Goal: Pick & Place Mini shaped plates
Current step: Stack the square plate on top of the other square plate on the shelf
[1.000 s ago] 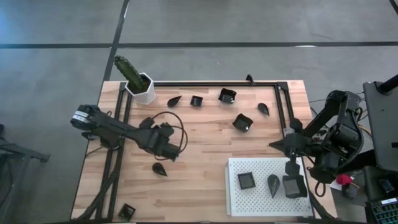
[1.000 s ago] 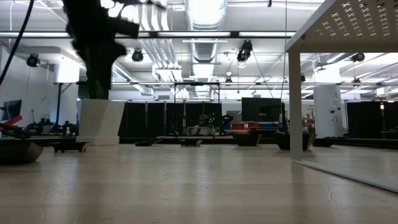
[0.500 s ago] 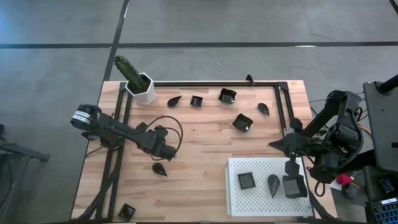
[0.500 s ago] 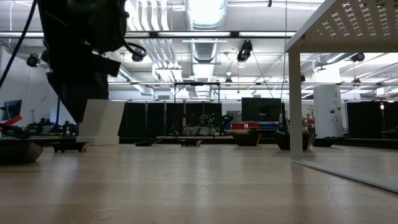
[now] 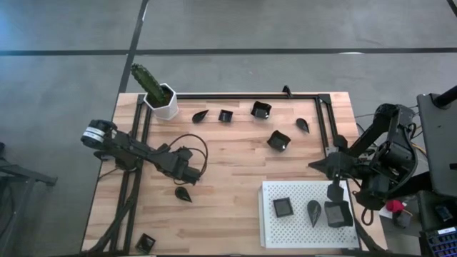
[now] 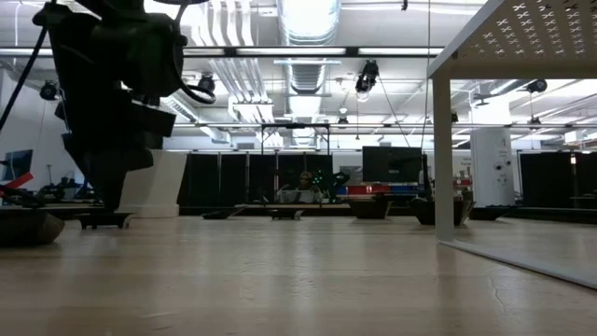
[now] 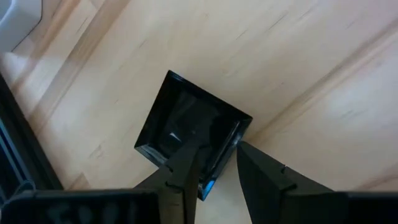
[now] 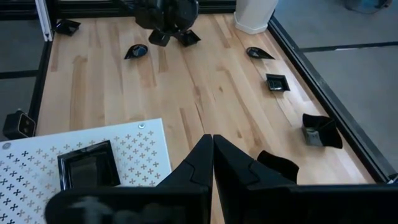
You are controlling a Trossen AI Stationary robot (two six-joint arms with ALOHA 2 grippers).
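placed: three dark plates on white perforated tray (image 5: 343, 235) | left gripper (image 7: 216, 163) narrowly straddling square plate (image 7: 189, 135) rim | right gripper (image 8: 211, 163) pinched shut, empty, over tray | left: several plates on table

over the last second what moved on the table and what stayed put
The left gripper drew back toward the table's left and came down; its fingers now straddle one rim of a square mini plate. The right gripper did not move, shut beside the white tray. The plates on the tray and table kept their places.
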